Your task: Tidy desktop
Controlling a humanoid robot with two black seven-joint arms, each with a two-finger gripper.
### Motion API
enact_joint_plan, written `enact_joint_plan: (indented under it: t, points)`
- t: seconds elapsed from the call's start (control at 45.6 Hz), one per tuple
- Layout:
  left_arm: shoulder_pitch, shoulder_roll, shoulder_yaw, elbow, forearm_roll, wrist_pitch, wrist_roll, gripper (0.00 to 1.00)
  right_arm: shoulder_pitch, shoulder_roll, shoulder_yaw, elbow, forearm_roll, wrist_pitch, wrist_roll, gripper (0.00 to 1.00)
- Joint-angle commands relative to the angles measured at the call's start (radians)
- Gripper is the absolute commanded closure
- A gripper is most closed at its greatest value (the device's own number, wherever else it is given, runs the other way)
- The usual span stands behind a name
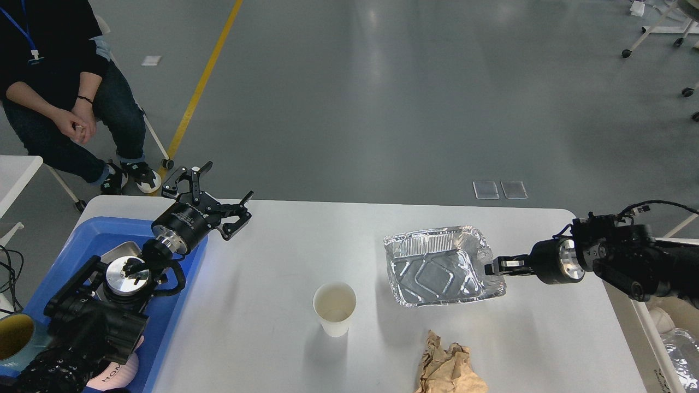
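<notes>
The white desktop (pixel 284 240) fills the lower part of the head view. On it stand a white paper cup (pixel 334 308) at centre front and a crumpled brown paper (pixel 450 369) at the front edge. My right gripper (pixel 493 267) is shut on the right rim of a silver foil tray (pixel 439 266) and holds it lifted off the desktop, tilted. My left gripper (pixel 218 195) is open and empty above the desktop's far left, beside the blue tray.
A blue plastic tray (pixel 112 229) with a metal dish and cups sits at the left, under my left arm. A cream-white bin (pixel 663 338) stands off the right edge. A seated person (pixel 54 93) is at the far left.
</notes>
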Motion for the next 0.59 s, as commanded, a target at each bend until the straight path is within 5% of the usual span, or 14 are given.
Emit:
enact_joint_plan:
  t: [0.0,0.57]
  points:
    - [-0.007,-0.004,-0.001,0.000,0.000,0.005,0.002,0.00,0.029,-0.053,0.002,0.009,0.032,0.066,0.000,1.00]
    - [-0.032,0.051,-0.018,0.000,-0.003,-0.035,-0.007,0.00,0.078,-0.159,0.010,0.012,0.109,0.166,-0.002,1.00]
